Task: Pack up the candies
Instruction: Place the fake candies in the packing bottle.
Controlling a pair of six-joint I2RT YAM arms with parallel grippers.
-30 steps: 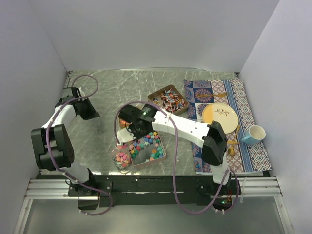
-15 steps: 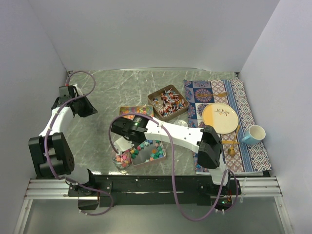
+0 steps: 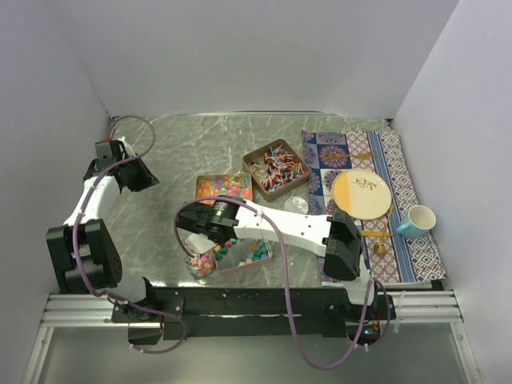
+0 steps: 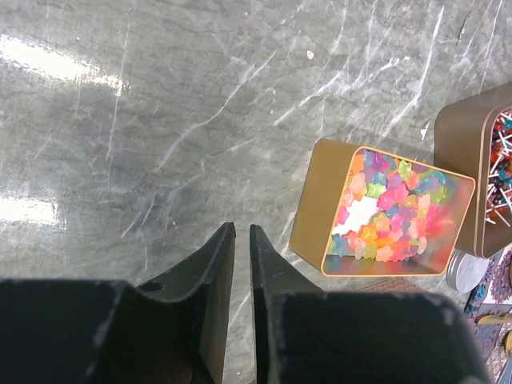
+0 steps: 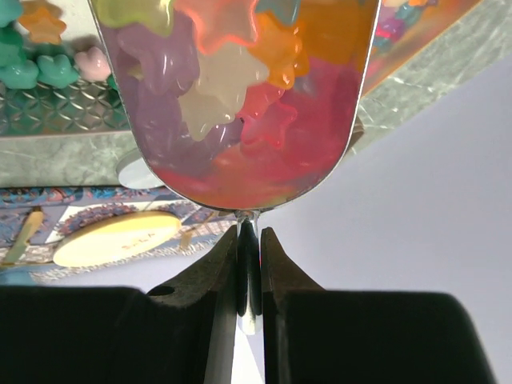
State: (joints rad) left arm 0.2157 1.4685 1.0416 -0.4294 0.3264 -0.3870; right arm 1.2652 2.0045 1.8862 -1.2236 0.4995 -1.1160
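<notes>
While the right arm is reaching across the table [image 3: 160, 152] to the spot between the near tin [image 3: 245, 266] and the glass jar [image 3: 198, 262], the right fingers [image 5: 230, 248] are clamping the thin stem of a shiny spoon [image 5: 248, 104]. Its bowl is sticking straight out past the fingertips and appears to be carrying a small heap of star-shaped candies [image 5: 232, 80], though the mirror glare is making that hard to confirm. Those pieces are looking tiny, light, hard and glossy, so they are likely rolling and spilling easily; pinching them singly is looking impractical, and scooping with a level bowl is seeming the sounder hold. More candies are lying loose in the near tin close by the spoon, in a second tin [image 4: 320, 212] of pastel stars, and in a third tin [image 3: 256, 180] of lollipops. Well away at the left, the left fingers [image 4: 228, 244] are hanging a narrow slit apart over the table, gripping nothing, with the pastel stars lying ahead and to their right.
</notes>
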